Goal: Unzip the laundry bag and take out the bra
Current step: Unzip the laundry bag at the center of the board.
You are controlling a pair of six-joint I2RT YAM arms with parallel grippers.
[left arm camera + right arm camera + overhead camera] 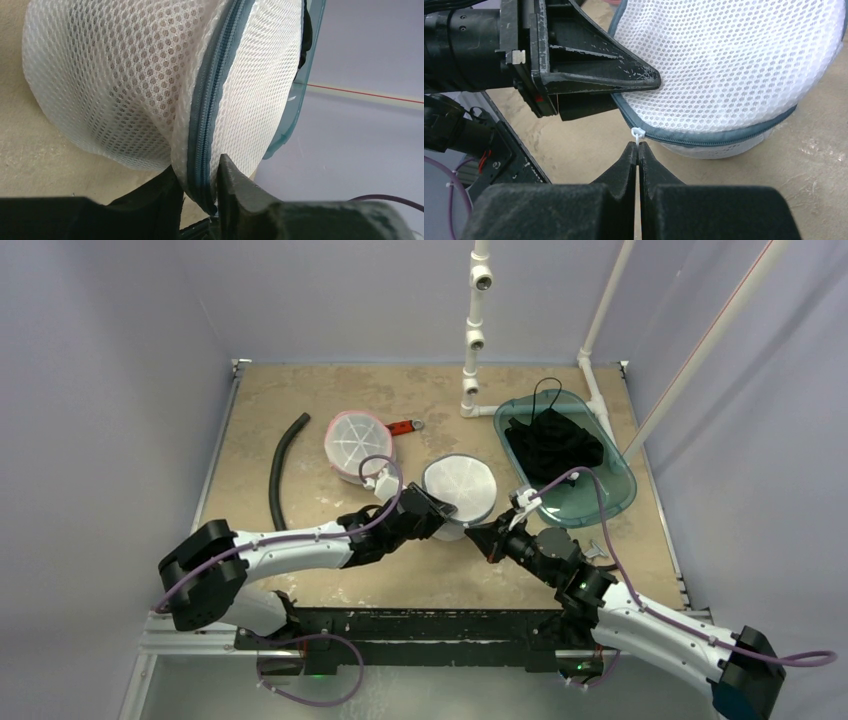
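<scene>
Pale lavender walls [100, 390] close in a tan bench [420, 575], with a white pipe frame [474, 335] standing at its far edge. A round white mesh laundry bag [460, 490] sits near the middle of the bench, between the two arms. Its grey-blue zipper [202, 115] runs around the rim and is closed along every stretch in view. What lies inside cannot be made out through the mesh.

From the left wrist view, the left claw [200, 190] straddles the near rim of the bag. One finger presses on each side of the zipper seam, grasping that edge. The right claw [637, 150] is clenched, its tips pressed together on the lower end of a small white pull tab [637, 134] that hangs from the zipper just beside the left claw's fingers.

Beyond and to the left of the laundry bag lies a second mesh bag [352, 440] with pink trim. A small red piece [404, 426] rests at its right side, and a curved black hose [275, 475] lies further left. To the right of the laundry bag but not touching it stands a clear teal bin [585, 502] holding a black garment [553, 445].
</scene>
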